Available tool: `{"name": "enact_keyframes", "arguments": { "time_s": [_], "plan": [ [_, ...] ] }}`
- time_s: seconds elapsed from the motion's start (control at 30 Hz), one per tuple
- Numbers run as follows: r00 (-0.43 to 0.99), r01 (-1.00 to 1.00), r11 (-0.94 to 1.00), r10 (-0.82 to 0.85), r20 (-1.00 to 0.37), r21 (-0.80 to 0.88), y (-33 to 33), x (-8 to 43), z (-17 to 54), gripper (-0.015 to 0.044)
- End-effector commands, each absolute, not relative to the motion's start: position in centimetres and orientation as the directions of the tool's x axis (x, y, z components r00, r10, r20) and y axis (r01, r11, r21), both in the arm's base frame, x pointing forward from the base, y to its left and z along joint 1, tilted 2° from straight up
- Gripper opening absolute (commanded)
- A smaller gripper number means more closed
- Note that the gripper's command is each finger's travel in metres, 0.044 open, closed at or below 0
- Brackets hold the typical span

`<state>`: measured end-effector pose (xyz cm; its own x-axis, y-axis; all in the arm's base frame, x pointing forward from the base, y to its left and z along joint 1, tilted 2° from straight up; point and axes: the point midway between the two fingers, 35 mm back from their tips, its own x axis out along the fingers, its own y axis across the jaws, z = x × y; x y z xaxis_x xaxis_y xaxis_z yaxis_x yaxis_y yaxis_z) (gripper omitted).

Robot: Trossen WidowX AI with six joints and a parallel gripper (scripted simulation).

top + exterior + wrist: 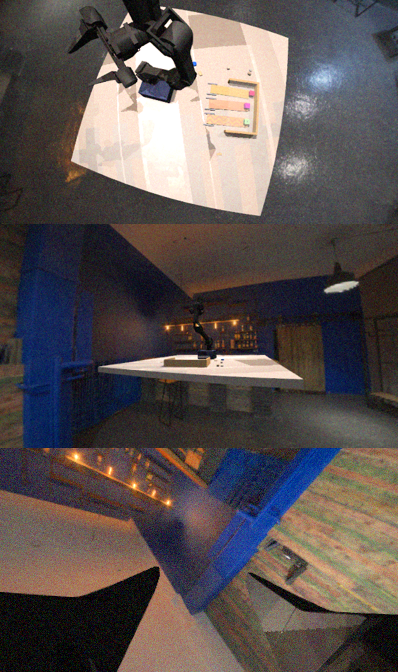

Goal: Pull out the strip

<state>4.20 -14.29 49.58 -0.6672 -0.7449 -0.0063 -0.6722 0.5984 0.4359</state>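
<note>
The gripper (82, 67) is spread wide with nothing between its fingers, raised well away from the wooden frame (256, 107). Inside lie 3 strips; the labelled green cube (247, 121) rests on the patterned strip (225, 121), nearest the frame's lower arm.

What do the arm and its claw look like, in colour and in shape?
The arm is matte black throughout, built of bulky rounded links with angular housings, on a dark blue box base. The claw has two flat black fingers tapering to sharp points on a slim crossbar. No cables, labels or markings are visible.
</note>
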Motion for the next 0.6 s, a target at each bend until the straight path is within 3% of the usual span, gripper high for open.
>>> {"name": "enact_keyframes", "arguments": {
  "time_s": [0.0,0.3,0.57],
  "plan": [
    [-0.676,-0.662,0.604,-0.737,-0.006,0.444,-14.3,4.1,49.6,0.0400],
    [-0.949,-0.248,0.676,-0.313,-0.035,0.694,-9.6,-6.8,49.7,0.0400],
    [-0.998,-0.037,0.547,0.030,-0.064,0.837,-3.0,-11.9,48.8,0.0400]
  ]
}}
